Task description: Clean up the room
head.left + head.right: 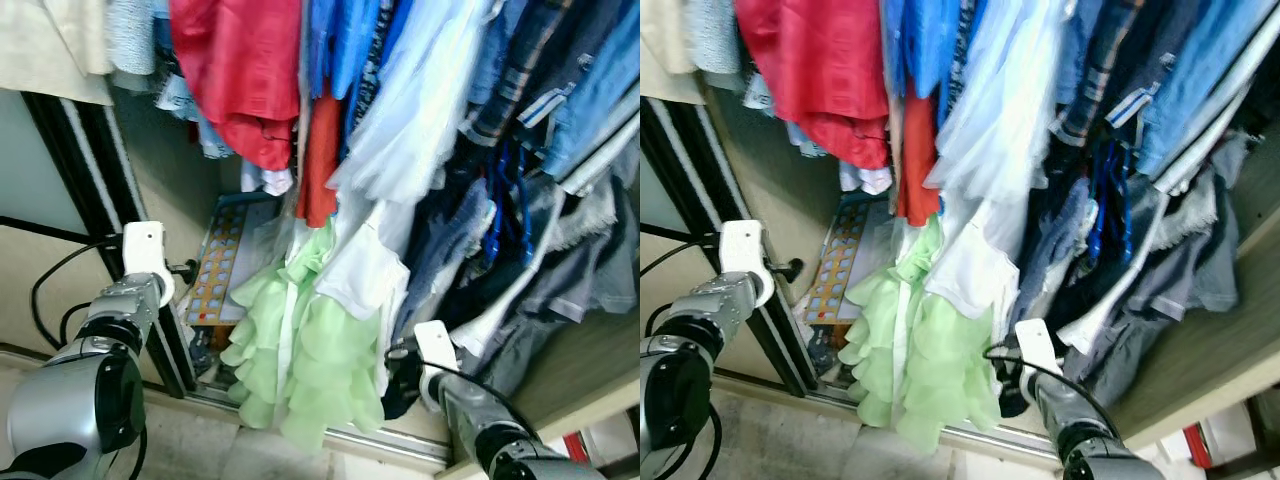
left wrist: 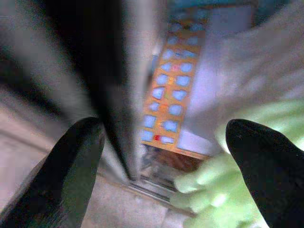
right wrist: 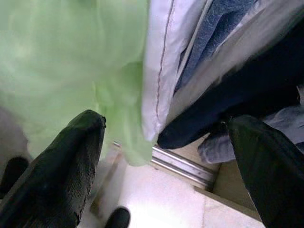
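The sliding wardrobe door is straddled by the spread left gripper, apparently for sliding. The right gripper (also spread) is held beside the hanging green ruffled dress; tucking seems next.

I could read no text, brand, label or number anywhere. The nearest candidate was the orange board with rows of blue tiles, propped low in the closet, but its markings were too small and blurred for me to make out.
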Tool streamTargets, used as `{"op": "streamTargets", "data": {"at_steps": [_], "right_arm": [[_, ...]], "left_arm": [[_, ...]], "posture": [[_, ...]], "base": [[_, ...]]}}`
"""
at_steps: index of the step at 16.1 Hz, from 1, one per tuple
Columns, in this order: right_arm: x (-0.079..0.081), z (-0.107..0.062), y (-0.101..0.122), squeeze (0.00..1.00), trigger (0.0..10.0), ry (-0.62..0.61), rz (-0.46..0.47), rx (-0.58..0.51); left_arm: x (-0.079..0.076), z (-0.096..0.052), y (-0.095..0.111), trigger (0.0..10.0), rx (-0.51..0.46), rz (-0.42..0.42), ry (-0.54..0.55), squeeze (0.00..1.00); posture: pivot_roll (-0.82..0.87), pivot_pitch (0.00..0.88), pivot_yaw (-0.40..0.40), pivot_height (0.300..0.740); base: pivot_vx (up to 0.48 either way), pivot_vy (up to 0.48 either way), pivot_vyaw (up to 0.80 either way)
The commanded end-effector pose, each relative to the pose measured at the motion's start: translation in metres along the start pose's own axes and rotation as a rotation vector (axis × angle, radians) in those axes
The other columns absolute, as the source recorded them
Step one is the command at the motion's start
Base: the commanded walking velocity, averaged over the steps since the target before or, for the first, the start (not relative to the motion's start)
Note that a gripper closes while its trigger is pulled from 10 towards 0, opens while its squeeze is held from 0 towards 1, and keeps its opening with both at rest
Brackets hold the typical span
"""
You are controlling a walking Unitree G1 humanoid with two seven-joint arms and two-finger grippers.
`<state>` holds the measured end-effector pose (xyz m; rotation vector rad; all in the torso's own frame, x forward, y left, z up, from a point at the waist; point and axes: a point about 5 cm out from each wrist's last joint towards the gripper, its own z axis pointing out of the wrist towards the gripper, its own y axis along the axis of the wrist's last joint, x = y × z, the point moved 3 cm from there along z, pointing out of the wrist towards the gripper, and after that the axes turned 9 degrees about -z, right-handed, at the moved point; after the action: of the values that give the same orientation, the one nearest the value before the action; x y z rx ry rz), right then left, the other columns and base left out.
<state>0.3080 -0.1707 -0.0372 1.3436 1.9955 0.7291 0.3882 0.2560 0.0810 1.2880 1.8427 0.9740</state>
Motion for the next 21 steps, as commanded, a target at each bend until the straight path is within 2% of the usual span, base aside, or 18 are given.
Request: {"op": "streamTargets", "data": {"at_steps": [1,2,3,4,5,7,8,10,11,13,14,16,17,18,19,20,21], "right_arm": [[-0.018,0.001,0.027,0.00,10.0,-0.066,-0.048,-0.074],[-0.018,0.001,0.027,0.00,10.0,-0.066,-0.048,-0.074],[-0.027,0.001,0.063,0.00,10.0,-0.102,-0.059,-0.165],[-0.033,0.000,0.089,0.00,10.0,-0.130,-0.075,-0.223],[-0.038,-0.003,0.114,0.00,10.0,-0.161,-0.075,-0.278],[-0.041,-0.007,0.142,0.00,10.0,-0.195,-0.090,-0.344],[-0.040,-0.009,0.159,0.00,10.0,-0.203,-0.095,-0.383],[-0.032,-0.011,0.176,0.00,10.0,-0.192,-0.128,-0.419],[-0.046,-0.019,0.136,0.00,10.0,-0.188,-0.145,-0.516],[-0.053,-0.045,0.100,0.00,10.0,-0.180,-0.175,-0.626],[-0.053,-0.051,0.095,0.00,10.0,-0.178,-0.156,-0.630],[-0.047,-0.051,0.104,0.00,10.0,-0.148,-0.158,-0.643],[-0.043,-0.056,0.114,0.00,10.0,-0.156,-0.156,-0.665],[-0.041,-0.063,0.119,0.00,10.0,-0.181,-0.169,-0.681],[-0.036,-0.076,0.118,0.00,10.0,-0.167,-0.201,-0.708],[-0.031,-0.088,0.112,0.00,10.0,-0.080,-0.172,-0.720],[-0.029,-0.090,0.110,0.00,10.0,-0.065,-0.174,-0.713]], "left_arm": [[-0.002,0.000,0.014,10.0,-0.093,-0.033,0.018,0.00],[-0.002,0.000,0.014,10.0,-0.093,-0.033,0.018,0.00],[0.036,-0.010,-0.049,10.0,-0.119,-0.054,-0.003,0.00],[0.074,-0.042,-0.093,10.0,-0.225,-0.048,-0.058,0.00],[0.071,-0.056,-0.078,10.0,-0.333,0.002,-0.131,0.00],[0.057,-0.071,-0.062,10.0,-0.409,0.031,-0.199,0.00],[0.047,-0.086,-0.059,10.0,-0.449,0.049,-0.237,0.00],[0.035,-0.110,-0.060,10.0,-0.504,0.079,-0.295,0.00],[0.034,-0.121,-0.060,10.0,-0.532,0.072,-0.302,0.00],[0.027,-0.132,-0.050,10.0,-0.566,0.077,-0.322,0.00],[0.018,-0.136,-0.040,10.0,-0.577,0.112,-0.339,0.00],[0.009,-0.138,-0.029,10.0,-0.589,0.115,-0.370,0.00],[-0.007,-0.136,-0.020,10.0,-0.605,0.155,-0.438,0.00],[-0.016,-0.135,-0.013,10.0,-0.600,0.156,-0.475,0.00],[-0.023,-0.132,-0.014,10.0,-0.566,0.173,-0.480,0.00],[-0.023,-0.130,-0.020,10.0,-0.504,0.200,-0.461,0.00],[-0.025,-0.132,-0.023,10.0,-0.496,0.234,-0.477,0.00]], "posture": [[0.10,0.000,-0.101,0.740],[0.10,0.000,-0.101,0.740],[0.09,0.000,-0.094,0.740],[0.08,0.000,-0.089,0.740],[0.08,0.000,-0.085,0.740],[0.08,0.000,-0.087,0.740],[0.09,0.000,-0.091,0.740],[0.09,0.000,-0.097,0.740],[0.10,0.000,-0.101,0.740],[0.10,0.000,-0.107,0.740],[0.10,0.000,-0.109,0.740],[0.10,0.000,-0.112,0.740],[0.10,0.000,-0.117,0.740],[0.10,0.000,-0.117,0.740],[0.09,0.000,-0.105,0.740],[0.08,0.000,-0.096,0.740],[0.07,0.000,-0.090,0.740]], "base": [[0.000,0.000,0.00],[0.000,0.000,0.00],[0.000,0.000,0.00],[0.000,0.000,0.00],[0.000,0.000,0.00],[0.000,0.000,0.00],[0.000,0.000,0.00],[0.000,0.000,0.00],[0.000,0.000,0.00],[0.000,0.000,0.00],[0.000,0.000,0.00],[0.000,0.000,0.00],[0.000,0.000,0.00],[0.000,0.000,0.00],[0.000,0.000,0.00],[0.000,0.000,0.00],[0.000,0.000,0.00]]}}
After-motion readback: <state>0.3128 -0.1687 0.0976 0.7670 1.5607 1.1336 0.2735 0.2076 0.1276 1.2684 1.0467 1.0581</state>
